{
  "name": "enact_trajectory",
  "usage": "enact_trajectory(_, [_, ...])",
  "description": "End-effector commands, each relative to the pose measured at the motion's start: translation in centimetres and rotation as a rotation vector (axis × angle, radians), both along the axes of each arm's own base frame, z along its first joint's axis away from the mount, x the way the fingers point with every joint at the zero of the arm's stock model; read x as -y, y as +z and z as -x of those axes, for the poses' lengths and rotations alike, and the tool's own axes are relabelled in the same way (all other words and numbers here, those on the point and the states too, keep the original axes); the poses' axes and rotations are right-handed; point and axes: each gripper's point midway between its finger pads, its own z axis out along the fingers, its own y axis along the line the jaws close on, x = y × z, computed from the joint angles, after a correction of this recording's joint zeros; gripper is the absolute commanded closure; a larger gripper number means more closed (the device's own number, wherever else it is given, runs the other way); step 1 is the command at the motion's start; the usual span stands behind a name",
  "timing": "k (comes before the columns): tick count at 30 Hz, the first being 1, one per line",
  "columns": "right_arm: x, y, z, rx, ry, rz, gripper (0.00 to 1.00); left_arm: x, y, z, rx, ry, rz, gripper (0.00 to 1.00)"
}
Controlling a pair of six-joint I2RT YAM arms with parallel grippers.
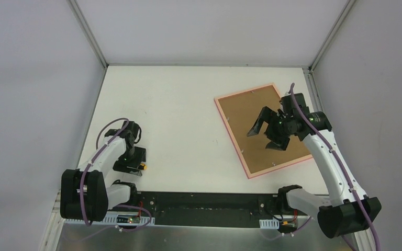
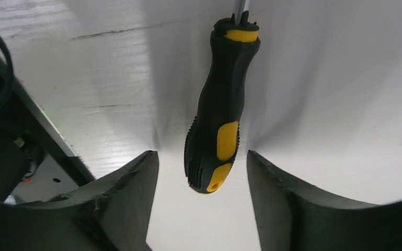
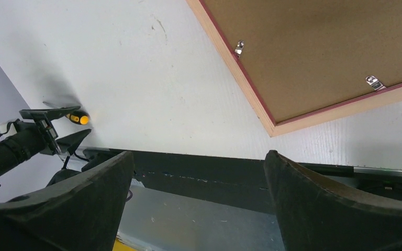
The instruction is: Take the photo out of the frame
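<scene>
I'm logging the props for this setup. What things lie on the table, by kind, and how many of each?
Thin pink rectangular picture frame, lying face down: 1
Brown board backing set in that frame: 1
Black-and-yellow-handled screwdriver: 1
Total: 3

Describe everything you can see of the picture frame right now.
The frame is a thin pink-and-pale-wood rectangle lying flat, face down, on the white table, right of centre and skewed. Its brown board backing faces up, held by small metal tabs. Its front is hidden. Only the table touches it; the open right gripper hangs above, apart.
</scene>
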Motion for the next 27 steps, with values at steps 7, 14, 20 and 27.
enact_trajectory(7, [-0.7,-0.4,3.3,-0.068,0.050,0.030,0.01,1.0,-0.2,-3.5,0.089,-0.177,0.064,1.00])
enact_trajectory(14, [-2.4,-1.6,4.7,-0.179,0.014,-0.095,0.01,9.4,8.1,-9.3,0.467,-0.509,0.306,1.00])
enact_trajectory(20, [-5.1,0.2,4.2,-0.066,0.080,-0.231,0.01,24.4,17.2,-11.9,0.806,-0.631,0.727,1.00])
enact_trajectory(27, [-6.8,3.8,2.5,0.183,0.095,-0.311,0.05,36.0,26.4,-10.7,0.918,-0.871,1.067,1.00])
